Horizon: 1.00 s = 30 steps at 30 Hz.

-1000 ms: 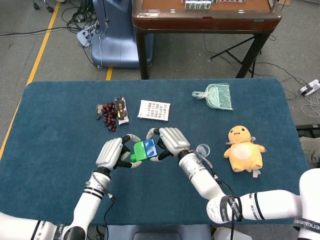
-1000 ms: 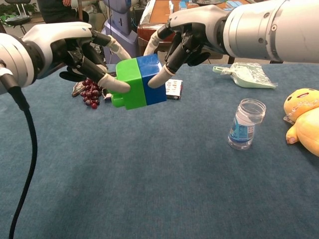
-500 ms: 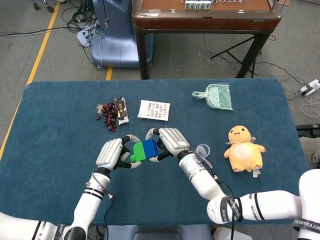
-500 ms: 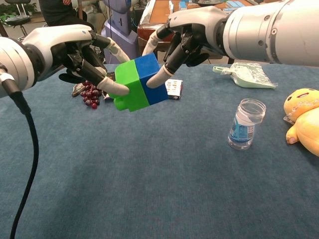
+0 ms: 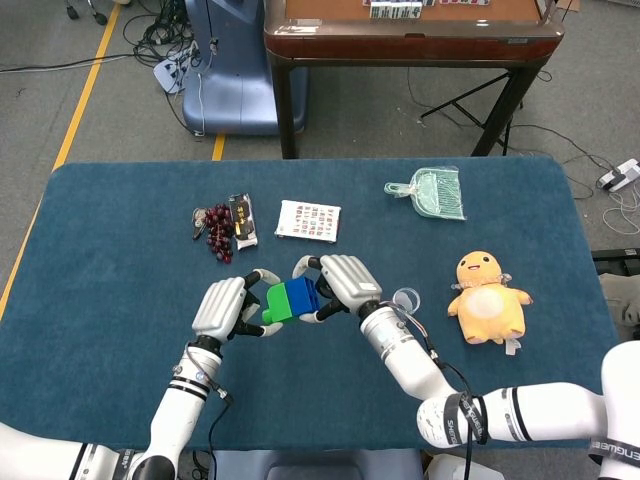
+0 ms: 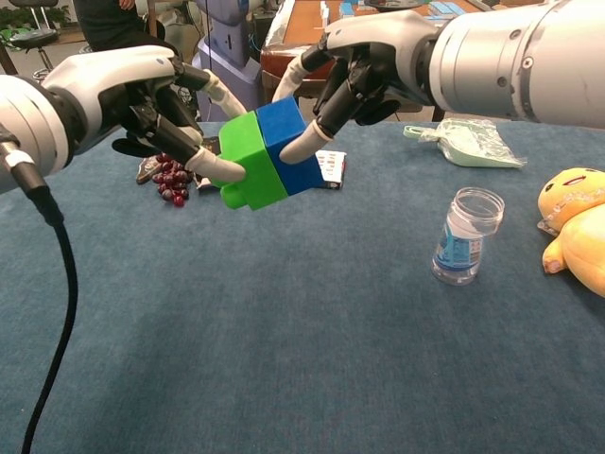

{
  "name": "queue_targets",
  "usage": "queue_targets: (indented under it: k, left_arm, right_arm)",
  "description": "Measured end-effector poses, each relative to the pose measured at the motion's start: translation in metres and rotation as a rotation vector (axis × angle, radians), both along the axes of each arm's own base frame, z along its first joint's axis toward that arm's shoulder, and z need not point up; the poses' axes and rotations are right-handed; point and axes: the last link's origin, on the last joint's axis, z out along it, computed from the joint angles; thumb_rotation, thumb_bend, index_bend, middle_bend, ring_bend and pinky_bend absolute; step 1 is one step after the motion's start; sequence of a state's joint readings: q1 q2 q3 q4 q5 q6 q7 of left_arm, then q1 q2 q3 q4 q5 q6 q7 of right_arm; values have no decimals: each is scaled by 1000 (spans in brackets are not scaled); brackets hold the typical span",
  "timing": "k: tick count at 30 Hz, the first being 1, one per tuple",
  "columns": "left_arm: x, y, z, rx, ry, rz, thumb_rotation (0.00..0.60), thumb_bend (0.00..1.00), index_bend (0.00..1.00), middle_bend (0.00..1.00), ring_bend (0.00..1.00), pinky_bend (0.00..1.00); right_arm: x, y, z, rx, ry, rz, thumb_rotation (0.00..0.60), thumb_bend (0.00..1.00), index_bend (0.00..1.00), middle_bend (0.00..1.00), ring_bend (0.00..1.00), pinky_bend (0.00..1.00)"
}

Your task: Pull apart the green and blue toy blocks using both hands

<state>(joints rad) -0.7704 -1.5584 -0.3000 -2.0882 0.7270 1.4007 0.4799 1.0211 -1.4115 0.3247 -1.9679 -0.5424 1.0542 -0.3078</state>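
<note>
A green block point(image 6: 249, 163) point(image 5: 274, 304) and a blue block point(image 6: 293, 145) point(image 5: 301, 295) are joined side by side and held in the air above the blue table point(image 5: 120, 250). My left hand point(image 6: 142, 95) point(image 5: 225, 306) grips the green block from the left. My right hand point(image 6: 364, 61) point(image 5: 345, 284) grips the blue block from the right. The pair is tilted, with the blue end higher in the chest view. No gap shows between the two blocks.
On the table lie a bunch of dark grapes point(image 5: 219, 230), a snack packet point(image 5: 243, 220), a patterned card pack point(image 5: 308, 221), a green dustpan point(image 5: 432, 192), a clear jar point(image 6: 463, 235) and a yellow plush toy point(image 5: 488, 298). A wooden table point(image 5: 410, 30) stands behind.
Both hands have turned the joined blocks a little, raising the blue end and tilting the pair more. The blocks remain joined.
</note>
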Motion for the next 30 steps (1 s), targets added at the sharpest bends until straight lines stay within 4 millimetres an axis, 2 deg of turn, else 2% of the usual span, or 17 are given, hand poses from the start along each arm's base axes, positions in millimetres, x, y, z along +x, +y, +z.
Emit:
queue_targets:
  k: [30]
  left_arm:
    - [-12, 1, -3, 10, 24, 22, 600, 72, 722, 1000, 1000, 1000]
  right_arm:
    - [-9, 1, 5, -3, -12, -8, 600, 68, 649, 1000, 1000, 1000]
